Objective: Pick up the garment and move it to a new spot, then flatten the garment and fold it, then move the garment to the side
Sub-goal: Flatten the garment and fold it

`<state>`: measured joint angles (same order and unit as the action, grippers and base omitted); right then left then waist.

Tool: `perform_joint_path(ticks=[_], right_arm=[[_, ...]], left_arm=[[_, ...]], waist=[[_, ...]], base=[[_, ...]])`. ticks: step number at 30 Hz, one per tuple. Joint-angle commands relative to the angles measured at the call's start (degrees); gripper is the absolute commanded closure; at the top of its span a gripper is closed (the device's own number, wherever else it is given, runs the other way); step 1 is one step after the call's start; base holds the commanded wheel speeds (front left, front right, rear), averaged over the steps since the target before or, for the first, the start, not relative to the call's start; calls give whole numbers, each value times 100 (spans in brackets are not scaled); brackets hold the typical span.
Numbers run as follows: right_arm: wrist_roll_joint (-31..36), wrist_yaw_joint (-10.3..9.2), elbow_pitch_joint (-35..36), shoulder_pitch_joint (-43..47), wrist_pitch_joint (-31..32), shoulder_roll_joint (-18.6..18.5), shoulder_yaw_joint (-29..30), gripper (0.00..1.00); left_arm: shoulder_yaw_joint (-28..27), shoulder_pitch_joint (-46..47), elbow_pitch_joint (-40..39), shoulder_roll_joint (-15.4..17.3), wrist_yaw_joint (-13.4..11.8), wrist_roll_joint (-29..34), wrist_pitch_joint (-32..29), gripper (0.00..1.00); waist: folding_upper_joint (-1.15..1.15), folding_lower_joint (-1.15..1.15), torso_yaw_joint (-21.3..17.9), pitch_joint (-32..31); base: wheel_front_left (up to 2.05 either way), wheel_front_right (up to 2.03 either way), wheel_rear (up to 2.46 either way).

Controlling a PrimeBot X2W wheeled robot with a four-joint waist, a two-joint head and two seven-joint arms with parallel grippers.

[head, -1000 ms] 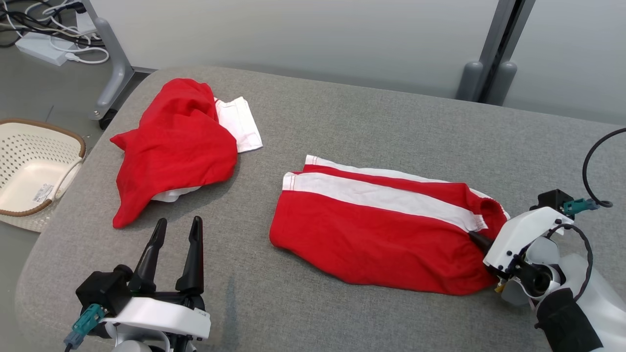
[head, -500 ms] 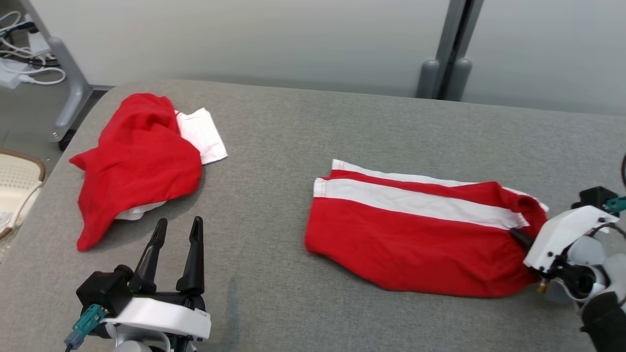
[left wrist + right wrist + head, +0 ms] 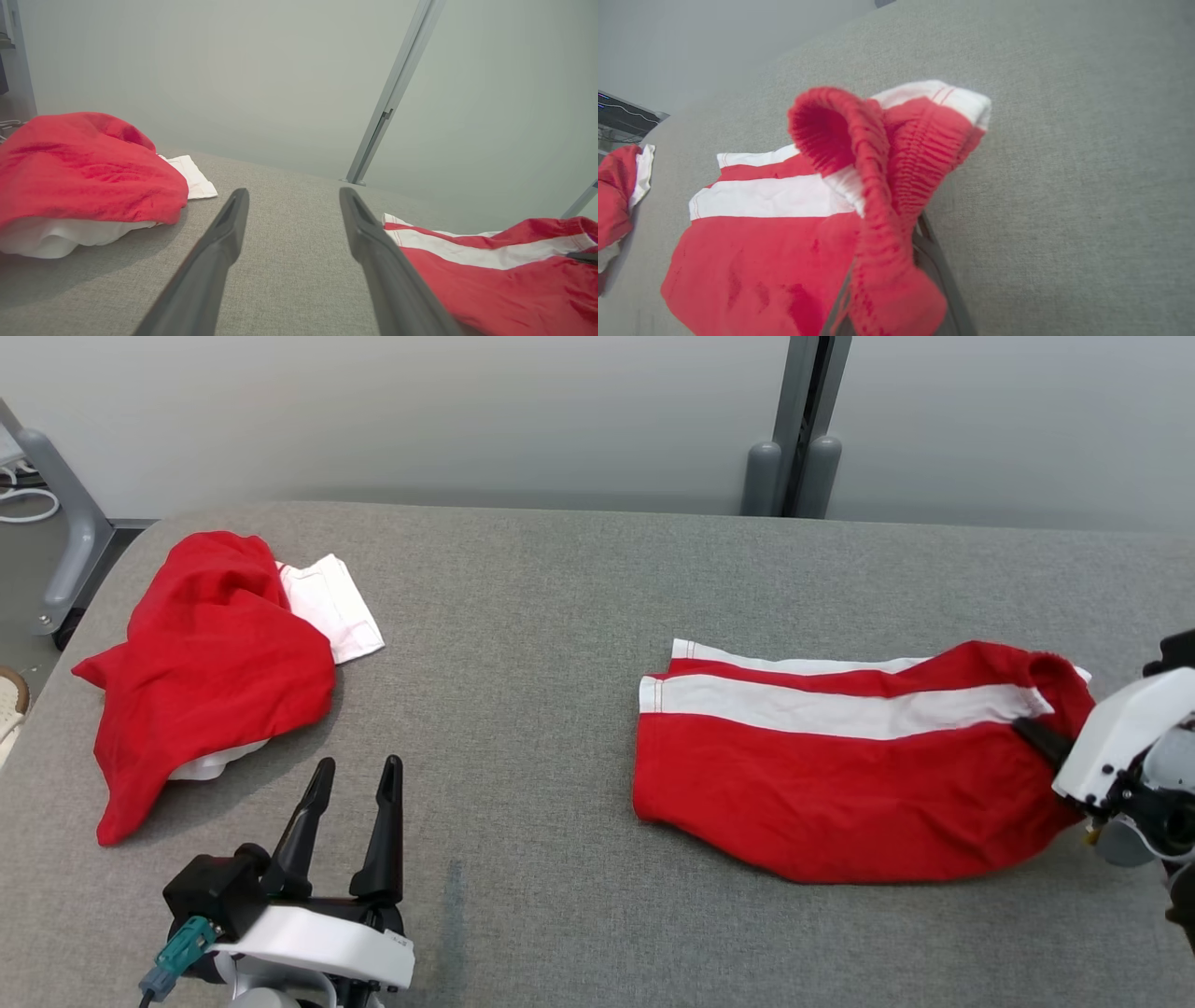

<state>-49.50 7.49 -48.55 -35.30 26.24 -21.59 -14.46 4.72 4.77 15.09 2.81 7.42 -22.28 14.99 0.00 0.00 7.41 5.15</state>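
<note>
The folded red garment [image 3: 840, 775] with its white stripe lies flat toward the table's [image 3: 560, 597] right edge, with its elastic waistband end bunched and raised. The right gripper [image 3: 1038, 744] is clamped tight on that waistband. The left gripper [image 3: 358, 770] hangs near the front edge with its 2 fingers spread wide, holding nothing. A crumpled red heap [image 3: 205, 653] sits by the far left corner.

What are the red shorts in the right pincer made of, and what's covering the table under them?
Red shorts: soft matte knit, likely cotton or a cotton blend; it drapes limply, and the ribbed, gathered waistband in the right pincer looks elasticated.
Table cover: grey woven upholstery-like fabric, matte, with a visible fine weave; fibre unclear.
</note>
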Motion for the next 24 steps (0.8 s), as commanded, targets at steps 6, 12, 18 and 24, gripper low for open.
perform_joint_path(ticks=[6, 12, 18, 24], right_arm=[[-695, 2, 601, -126, 689, 164, 214, 100], [-1227, 3, 1035, -32, 1136, 431, 420, 100], [-1616, 3, 893, -60, 1343, 911, 757, 100], [-1613, 3, 532, -202, 1283, 1279, 882, 100]], left_arm=[[46, 29, 87, 20, 1, -47, 24, 0], [135, 7, 123, 20, 3, -111, 24, 0], [235, 35, 151, 18, -5, -196, 24, 0], [265, 75, 175, 20, -13, -245, 24, 0]], waist=[[0, 0, 163, -14], [0, 0, 396, -15], [0, 0, 649, 22], [0, 0, 865, 88]], base=[[0, 0, 0], [0, 0, 0], [0, 0, 0], [0, 0, 0]])
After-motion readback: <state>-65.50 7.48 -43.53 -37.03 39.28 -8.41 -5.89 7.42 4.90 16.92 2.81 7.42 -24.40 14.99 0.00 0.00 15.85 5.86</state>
